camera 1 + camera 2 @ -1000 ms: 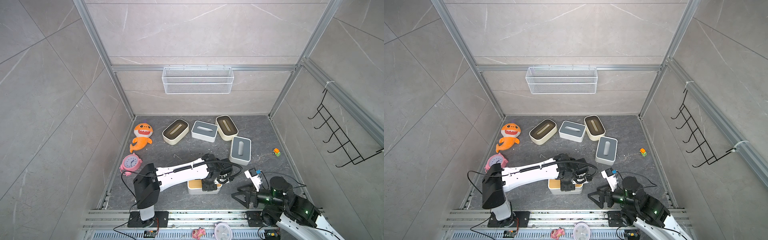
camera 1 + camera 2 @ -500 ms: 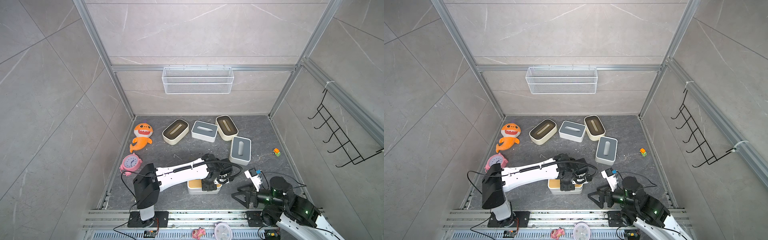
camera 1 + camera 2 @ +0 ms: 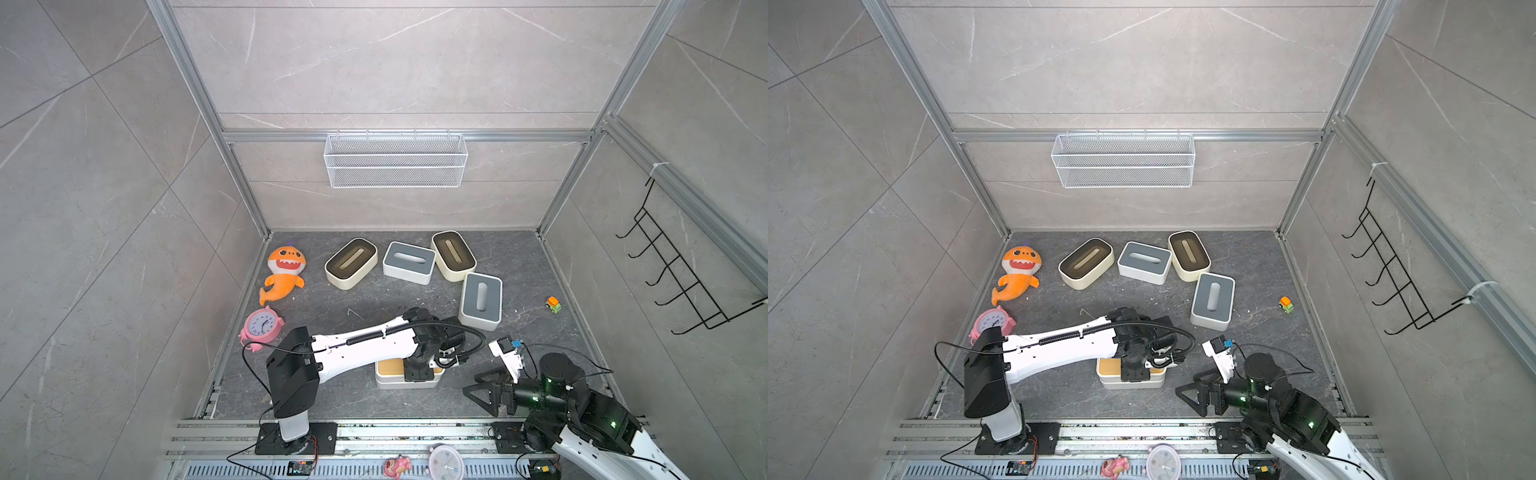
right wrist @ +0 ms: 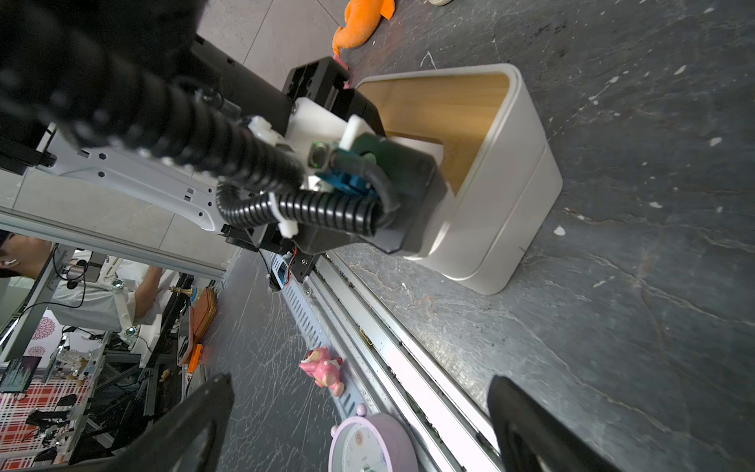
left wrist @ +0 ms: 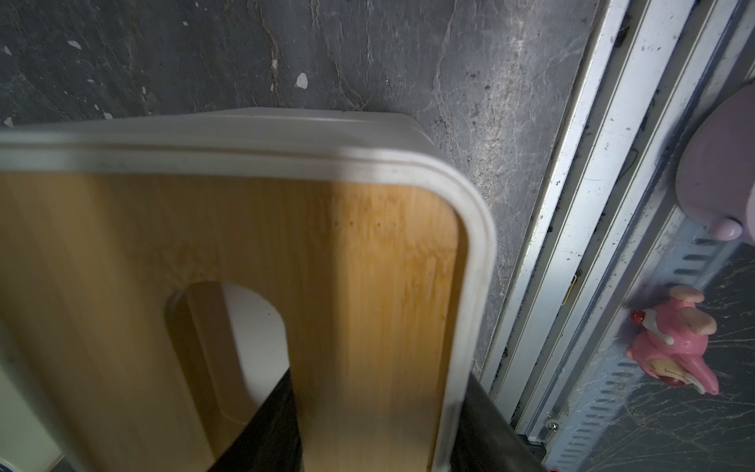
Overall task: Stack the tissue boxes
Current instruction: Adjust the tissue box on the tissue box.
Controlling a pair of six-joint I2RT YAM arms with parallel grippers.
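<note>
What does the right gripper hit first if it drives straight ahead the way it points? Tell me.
Most likely the left gripper with its camera and cable, which lies ahead of the right gripper; the gripper's height is hard to judge.

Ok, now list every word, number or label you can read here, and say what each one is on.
"9": on the dial of the lilac alarm clock, right wrist view; its other numerals are blurred or cut off.
Dial numerals on the pink alarm clock: too small to read.
The wood-lid tissue box: no lettering shows.
</note>
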